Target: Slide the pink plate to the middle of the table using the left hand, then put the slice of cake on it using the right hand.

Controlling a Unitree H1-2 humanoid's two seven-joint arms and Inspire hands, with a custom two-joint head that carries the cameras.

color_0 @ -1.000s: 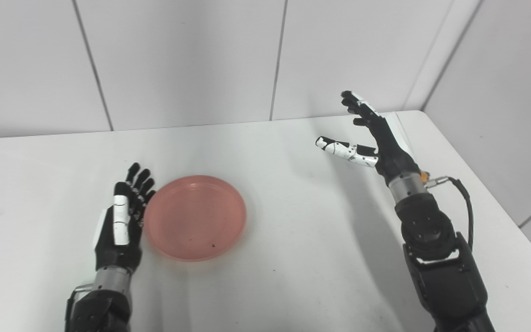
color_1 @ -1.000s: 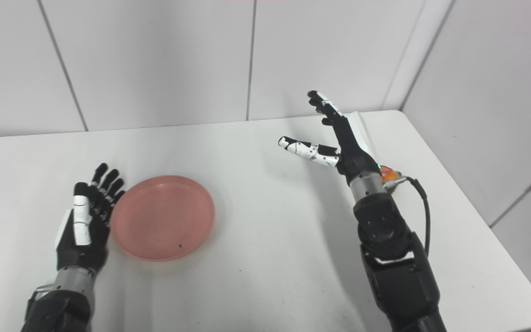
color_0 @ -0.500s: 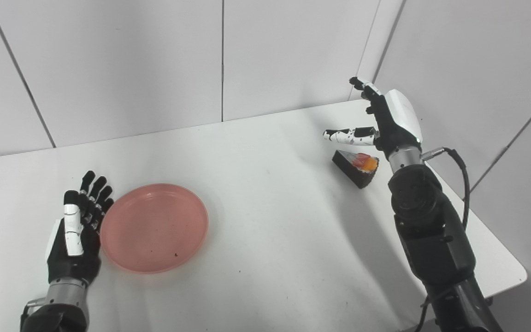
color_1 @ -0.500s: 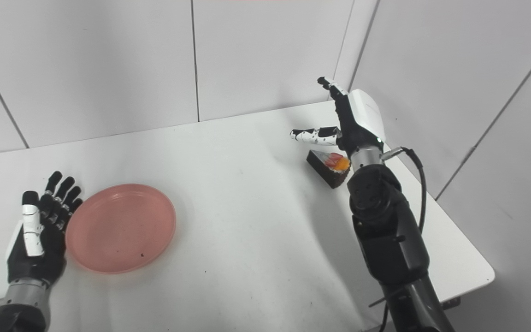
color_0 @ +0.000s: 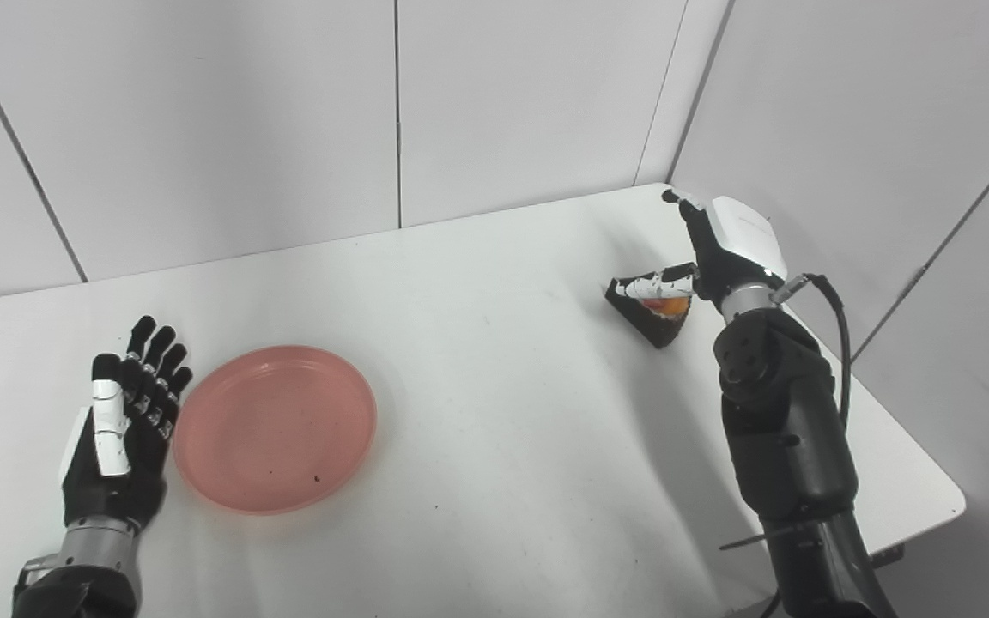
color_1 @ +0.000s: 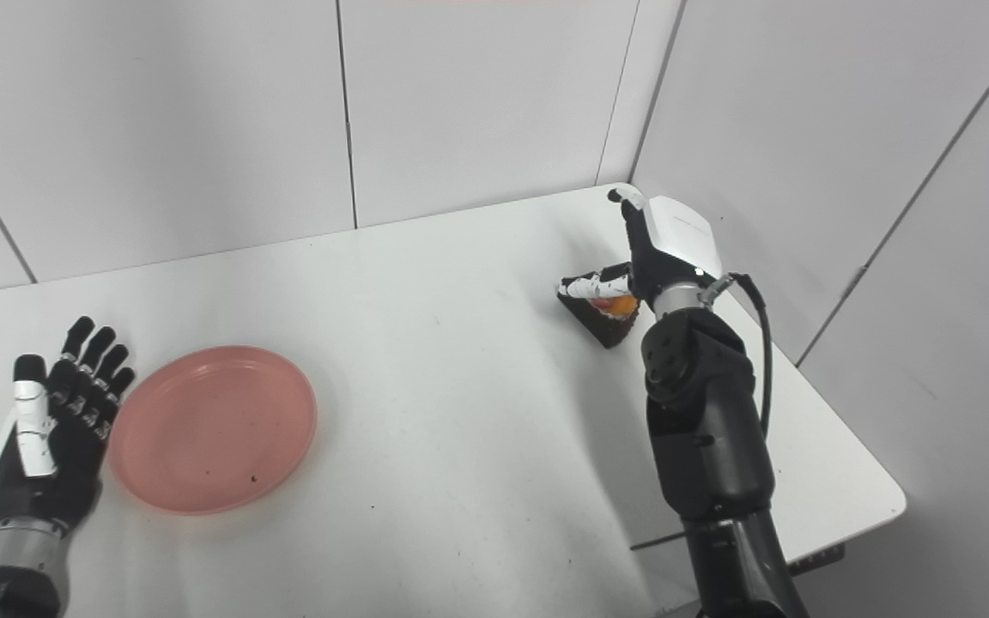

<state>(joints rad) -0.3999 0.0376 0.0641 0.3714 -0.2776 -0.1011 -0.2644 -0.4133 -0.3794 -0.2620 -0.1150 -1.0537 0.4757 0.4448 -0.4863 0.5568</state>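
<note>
Currently: right hand [color_0: 722, 257] spread over cake slice [color_0: 653, 306], not gripping; left hand [color_0: 121, 421] open, empty beside pink plate [color_0: 276, 427]. Risk: crushing cake if closed hard.

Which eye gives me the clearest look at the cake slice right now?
Left eye view, marginally: the cake slice shows its dark side and orange topping, partly covered by the right hand's thumb. The right eye view shows the same slice, with the thumb also covering part of it.

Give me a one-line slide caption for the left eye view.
Right hand reaches over the cake slice; open left hand rests beside the pink plate.
</note>
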